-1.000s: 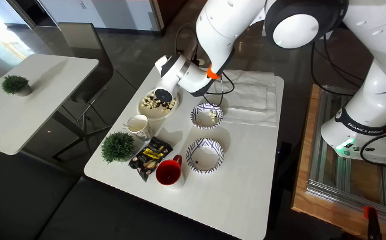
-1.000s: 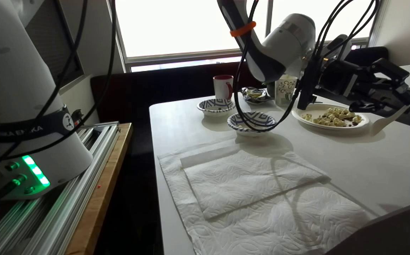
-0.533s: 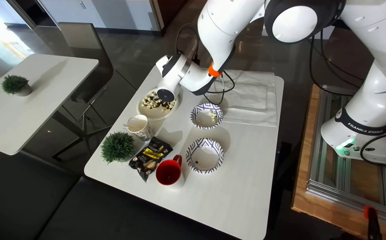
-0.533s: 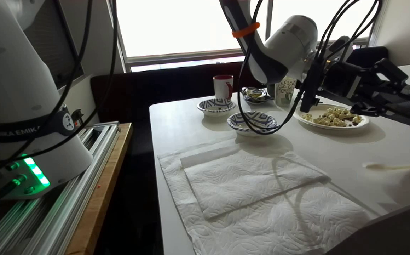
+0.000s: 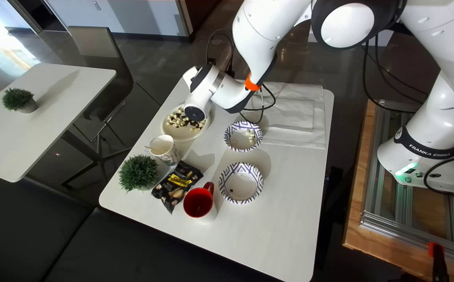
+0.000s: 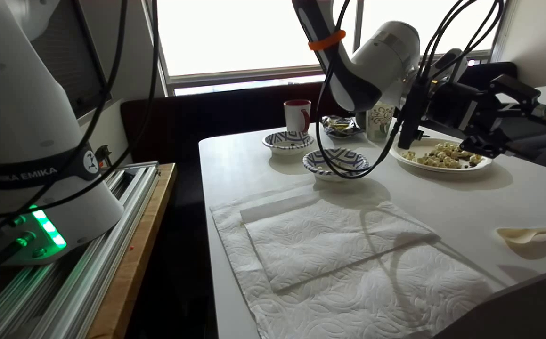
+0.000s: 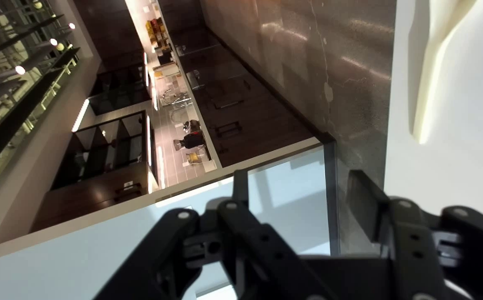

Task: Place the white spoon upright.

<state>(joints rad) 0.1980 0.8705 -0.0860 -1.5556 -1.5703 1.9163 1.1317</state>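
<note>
In an exterior view, the arm reaches over the table and covers a part of the plate. In an exterior view, the white spoon is lying on the table, apart from the paper towels; its handle is partly out of view. In the wrist view, the gripper has its fingers wide from each other, and the white spoon lies apart from them.
</note>
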